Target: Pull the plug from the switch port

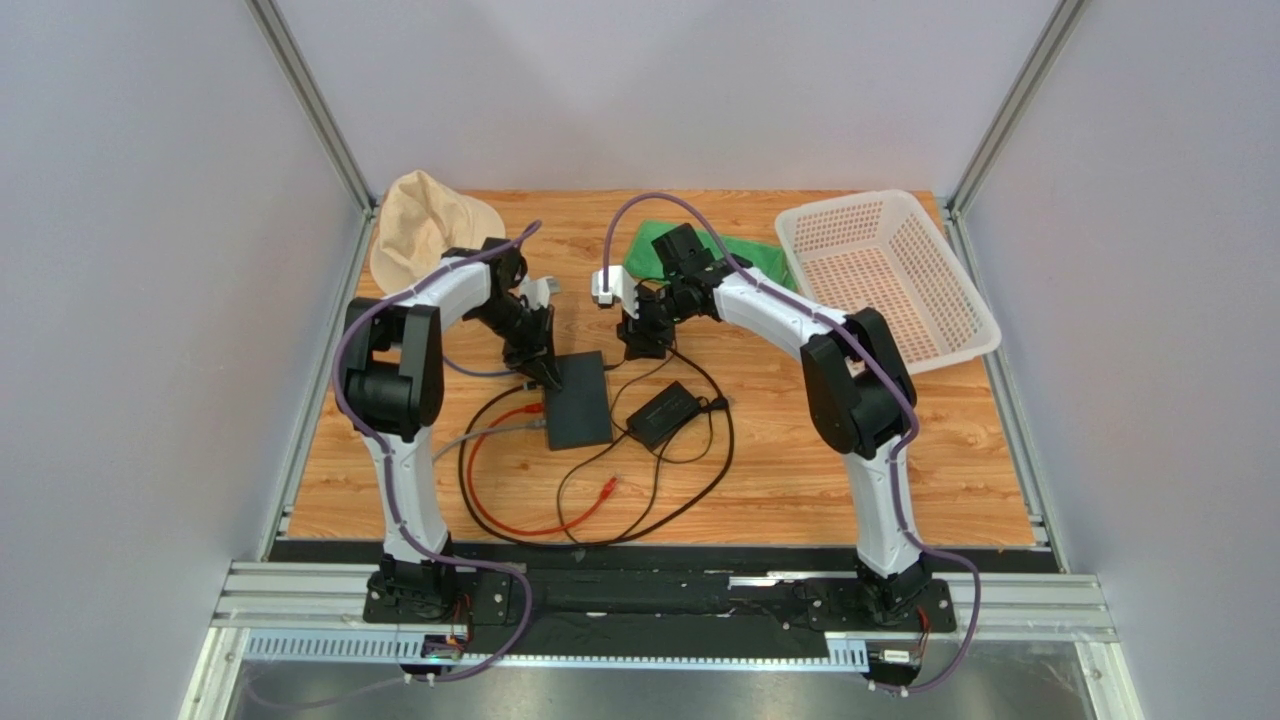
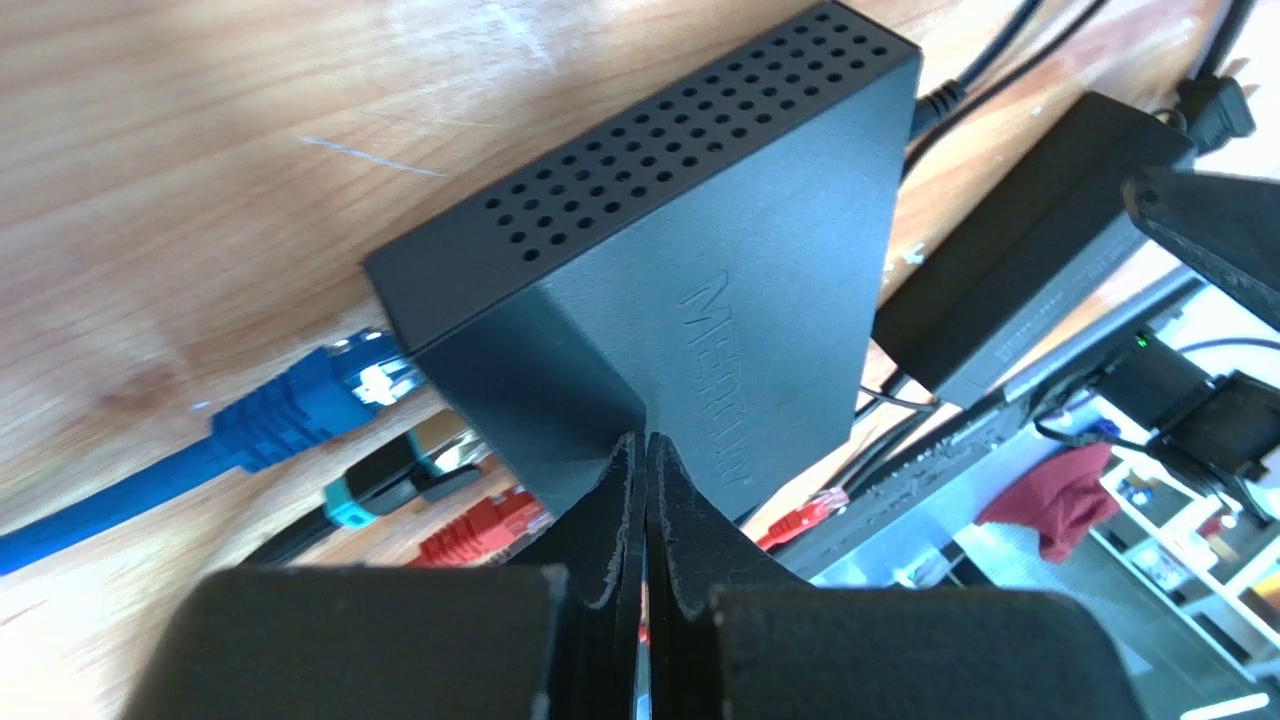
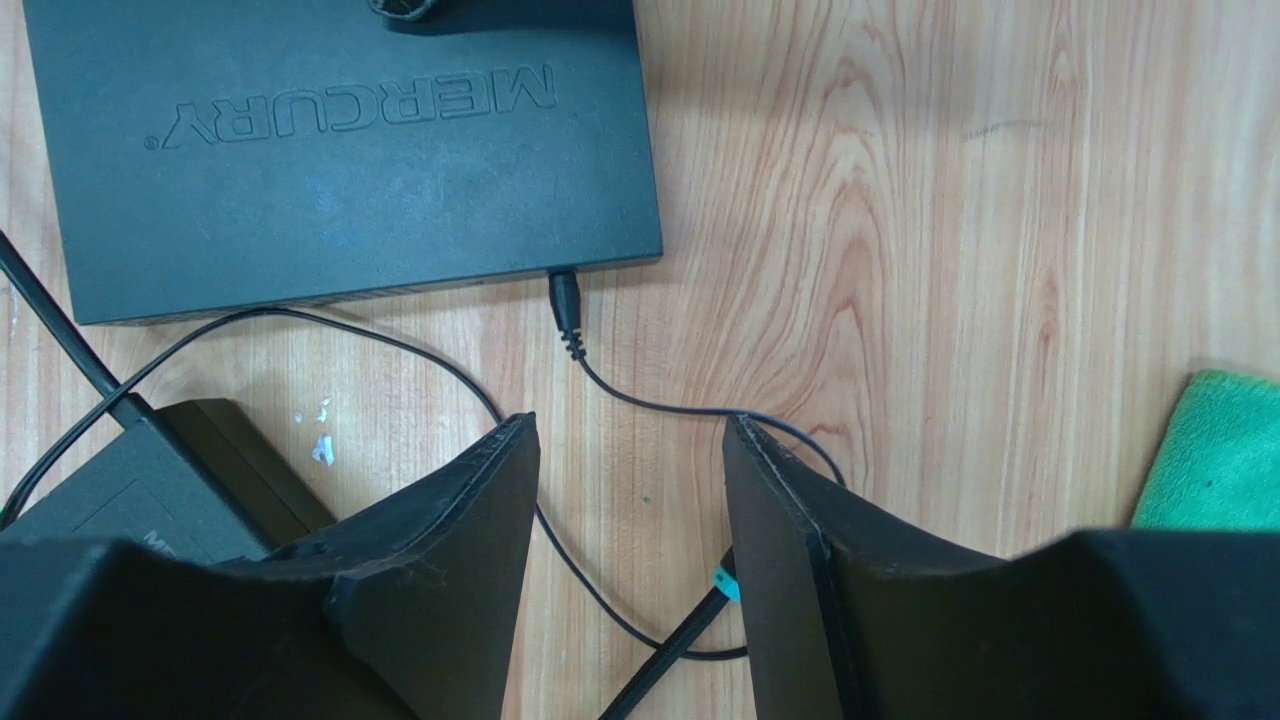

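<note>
A black plug (image 3: 565, 300) is sitting in the switch port (image 3: 556, 273) on the edge of the flat matte black rectangular box (image 1: 577, 399). The left pincer (image 2: 646, 458), pressed together, is touching the box's top. The right pincer (image 3: 631, 450), spread apart, is hanging over bare wooden surface (image 3: 932, 225) just beside that edge.

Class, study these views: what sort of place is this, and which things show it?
Probably a robotics lab test cell: a left arm and right arm bolted to an aluminium rail, a wooden tabletop boxed in by grey panels, and staged props: a black switch and plastic basket.
</note>
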Controlling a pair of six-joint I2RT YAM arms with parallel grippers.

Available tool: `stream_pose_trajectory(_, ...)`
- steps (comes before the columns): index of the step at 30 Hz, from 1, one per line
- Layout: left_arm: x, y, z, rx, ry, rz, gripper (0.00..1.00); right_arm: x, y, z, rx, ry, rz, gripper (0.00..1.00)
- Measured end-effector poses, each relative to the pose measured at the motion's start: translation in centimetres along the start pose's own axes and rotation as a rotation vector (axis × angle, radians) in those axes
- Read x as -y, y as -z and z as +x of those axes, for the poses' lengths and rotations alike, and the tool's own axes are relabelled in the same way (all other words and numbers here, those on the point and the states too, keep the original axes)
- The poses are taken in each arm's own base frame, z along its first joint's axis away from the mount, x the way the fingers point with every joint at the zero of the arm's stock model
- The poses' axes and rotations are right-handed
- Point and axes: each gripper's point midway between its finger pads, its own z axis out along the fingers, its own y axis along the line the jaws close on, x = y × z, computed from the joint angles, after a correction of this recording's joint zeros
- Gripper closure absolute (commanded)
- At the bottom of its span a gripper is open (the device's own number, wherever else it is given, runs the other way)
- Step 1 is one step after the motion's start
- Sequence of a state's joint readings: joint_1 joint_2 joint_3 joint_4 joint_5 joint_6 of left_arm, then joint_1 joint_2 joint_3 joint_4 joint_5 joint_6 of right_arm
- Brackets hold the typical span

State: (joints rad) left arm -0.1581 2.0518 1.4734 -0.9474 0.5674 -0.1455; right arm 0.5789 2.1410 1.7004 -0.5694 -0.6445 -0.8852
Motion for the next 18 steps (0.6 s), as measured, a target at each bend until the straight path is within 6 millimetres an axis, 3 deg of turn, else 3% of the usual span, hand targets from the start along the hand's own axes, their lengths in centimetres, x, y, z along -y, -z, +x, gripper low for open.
stream_pose_trajectory(7, -0.6, 0.4, -0.3, -0.002, 0.007, -0.075, 1.00, -0.9, -1.8, -0.8, -0.005, 0.039, -0.029, 0.48)
stream_pose_trajectory(13, -0.6, 0.3, -0.3, -0.014, 0.002, -0.111, 1.00, -1.6, -3.7, 0.5, -0.052, 0.066, -0.066, 0.52)
stream_pose_trajectory(18, -0.6, 0.3, -0.1, -0.030, 0.024, -0.114, 1.00, -2.0, -4.0, 1.5, -0.085, 0.064, -0.084, 0.57)
